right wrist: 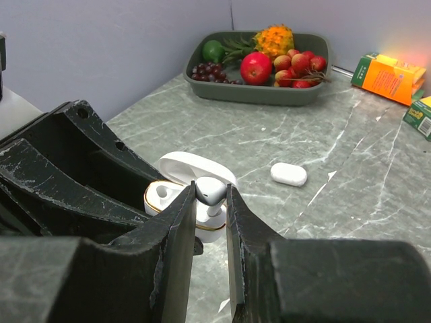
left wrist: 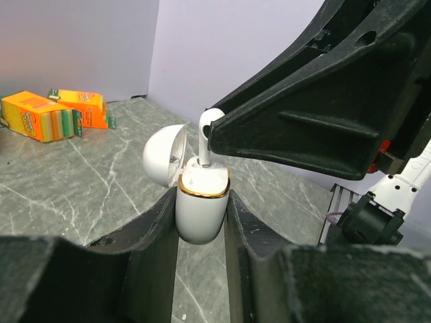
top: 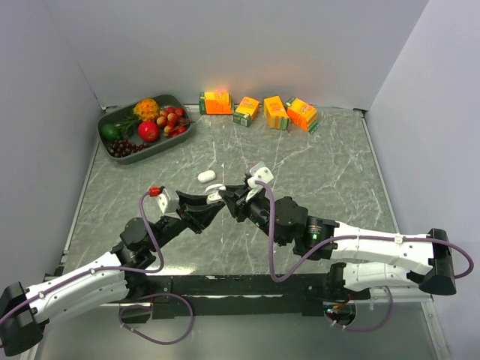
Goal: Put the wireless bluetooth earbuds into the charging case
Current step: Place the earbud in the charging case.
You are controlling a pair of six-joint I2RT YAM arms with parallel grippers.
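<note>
The white charging case point(left wrist: 200, 212) with a gold rim stands upright above the table, lid point(left wrist: 163, 153) flipped open, and my left gripper point(left wrist: 201, 202) is shut on its body. One white earbud point(right wrist: 210, 190) is pinched by its head in my right gripper point(right wrist: 210, 195), which is shut on it. The earbud's stem point(left wrist: 204, 145) points down into a slot of the case point(right wrist: 161, 196). In the top view both grippers meet at mid-table, left point(top: 212, 197) against right point(top: 227, 196). A small white oblong piece point(right wrist: 289, 174) lies on the table beyond them; what it is cannot be told.
A dark tray point(top: 174, 98) of fruit sits at the back left corner. Several orange juice cartons point(top: 275, 112) stand in a row along the back wall. Grey walls close the marbled table point(top: 322, 172) on three sides.
</note>
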